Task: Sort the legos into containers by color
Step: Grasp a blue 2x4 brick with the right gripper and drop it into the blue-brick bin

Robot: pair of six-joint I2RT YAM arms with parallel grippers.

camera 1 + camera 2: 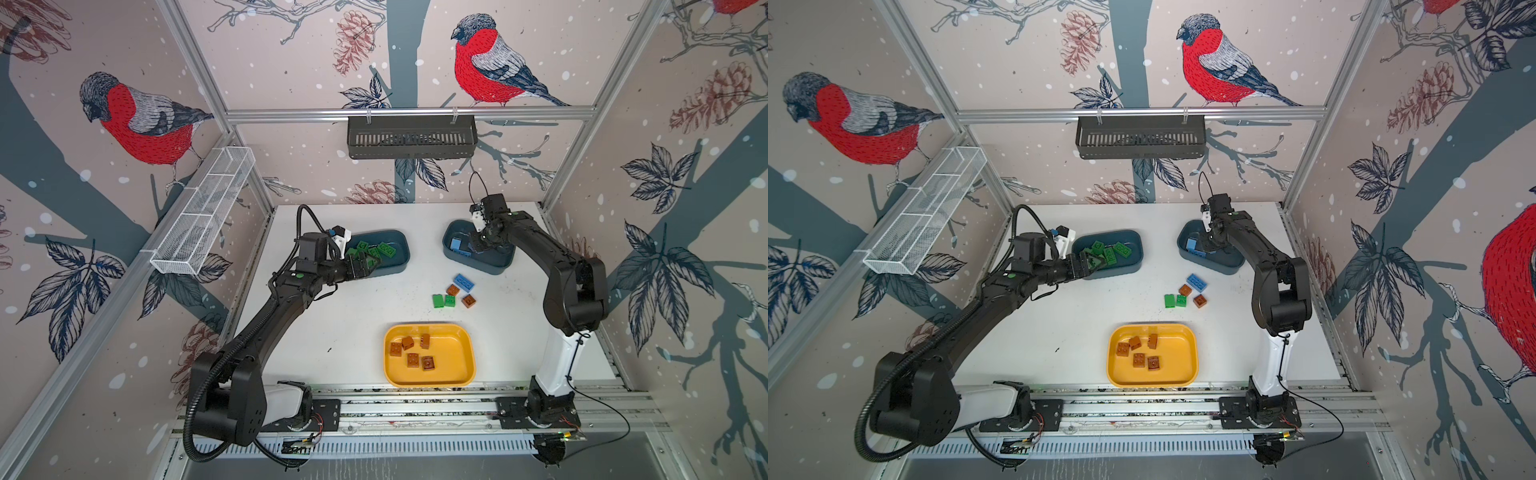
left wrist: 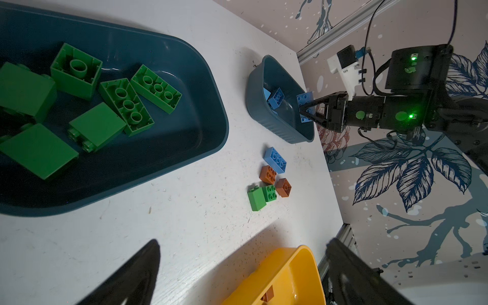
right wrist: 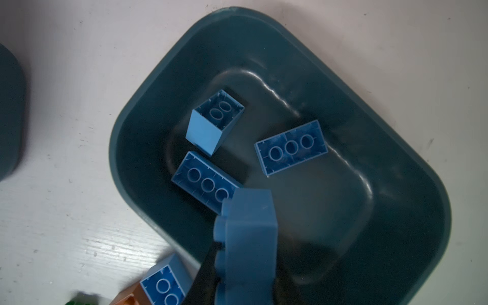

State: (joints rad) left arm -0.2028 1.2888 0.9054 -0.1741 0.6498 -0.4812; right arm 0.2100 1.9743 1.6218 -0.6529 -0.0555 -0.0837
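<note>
My right gripper [image 1: 476, 244] hangs over the right teal container [image 1: 490, 268], shut on a light blue lego [image 3: 248, 232]. Three blue legos [image 3: 290, 148] lie in that container [image 3: 343, 211]. My left gripper [image 1: 368, 266] stands open and empty at the near edge of the left teal container [image 1: 401, 239], which holds several green legos [image 2: 126, 105]. The yellow tray [image 1: 453, 353] near the front holds several brown legos [image 1: 412, 359]. Loose on the table between the containers lie a blue lego [image 1: 464, 282], two brown legos [image 1: 453, 289] and two green legos [image 1: 438, 301].
A black slotted basket [image 1: 411, 141] hangs on the back wall and a white wire mesh rack [image 1: 203, 216] on the left wall. The arms' base rail [image 1: 415, 409] runs along the table's front edge.
</note>
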